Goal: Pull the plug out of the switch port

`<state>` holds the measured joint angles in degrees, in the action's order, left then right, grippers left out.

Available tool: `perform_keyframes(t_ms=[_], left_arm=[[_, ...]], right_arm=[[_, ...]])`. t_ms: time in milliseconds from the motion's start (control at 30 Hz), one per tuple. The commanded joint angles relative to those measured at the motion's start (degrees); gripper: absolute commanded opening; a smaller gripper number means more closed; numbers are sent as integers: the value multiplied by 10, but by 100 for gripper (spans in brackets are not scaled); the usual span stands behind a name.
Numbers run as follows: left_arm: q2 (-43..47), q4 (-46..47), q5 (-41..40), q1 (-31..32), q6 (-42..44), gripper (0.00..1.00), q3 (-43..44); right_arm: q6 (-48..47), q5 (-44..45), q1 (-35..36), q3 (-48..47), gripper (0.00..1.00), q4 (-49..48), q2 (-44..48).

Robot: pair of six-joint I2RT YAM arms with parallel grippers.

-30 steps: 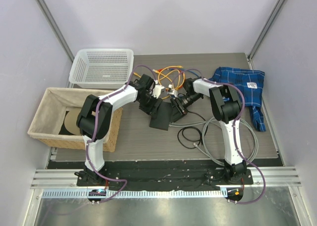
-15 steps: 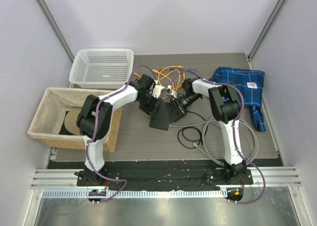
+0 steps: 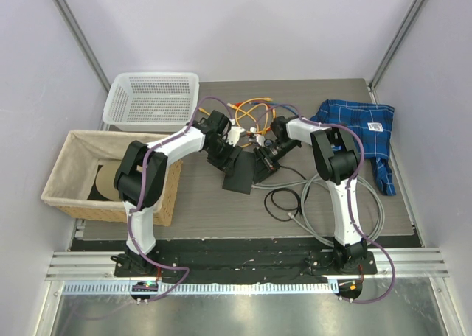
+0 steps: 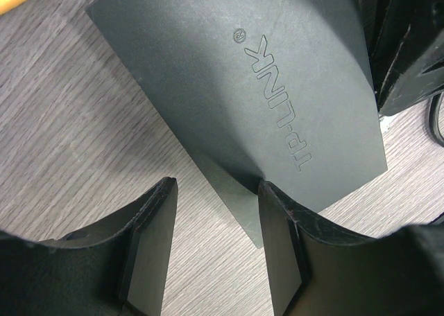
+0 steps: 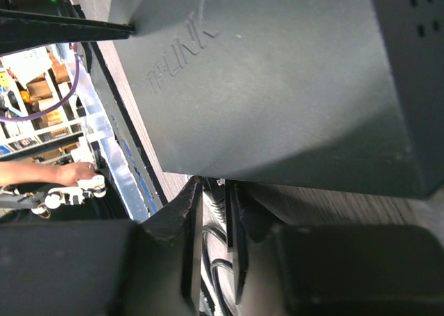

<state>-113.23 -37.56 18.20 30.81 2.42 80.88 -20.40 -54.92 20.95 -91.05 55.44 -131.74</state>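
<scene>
The black switch (image 3: 240,172) lies mid-table, tilted, between both arms. In the left wrist view its TP-LINK top (image 4: 229,73) fills the frame. My left gripper (image 4: 216,191) is open at the switch's near corner, with its right finger (image 4: 277,240) against the switch's edge and bare table between the jaws; it also shows from above (image 3: 223,155). My right gripper (image 5: 214,186) is at the switch's socket edge (image 5: 277,73), shut on a grey plug (image 5: 220,199) with a ribbed boot. From above it (image 3: 260,161) sits at the switch's right side. The sockets are hidden.
A white mesh basket (image 3: 151,100) stands at the back left and a cloth-lined wicker basket (image 3: 74,175) at the left. Orange cables (image 3: 251,113) lie behind the switch. A blue plaid cloth (image 3: 361,126) lies at the right. Black (image 3: 284,200) and grey (image 3: 318,225) cables coil at the front right.
My right gripper has closed. The left arm and the switch have hardly moved.
</scene>
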Motion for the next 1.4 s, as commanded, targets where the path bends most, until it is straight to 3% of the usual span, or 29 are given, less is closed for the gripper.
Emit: perform_keyframes(t_ms=[0,167,633,833,1133,1367], left_arm=[[-54,-21,-77,7,31,54,-27],[-54,-20,-77,7,31,54,-27],[-57,-19,-74,7,29,54,-26],[-59,-20,-73,7,29,54,-26],[-59,-19,-74,7,30,54,-27],[-64,-23,-70,7,29,54,-22]], right_arm=[[8,137,20,27,18,-79,-10],[15,155,22,36,10,-87,-2],[-22,191,19,49,3,-47,10],[-10,181,13,16,2,-44,-4],[-52,204,13,49,2,-33,8],[-21,195,-11,-24,2,-29,-18]])
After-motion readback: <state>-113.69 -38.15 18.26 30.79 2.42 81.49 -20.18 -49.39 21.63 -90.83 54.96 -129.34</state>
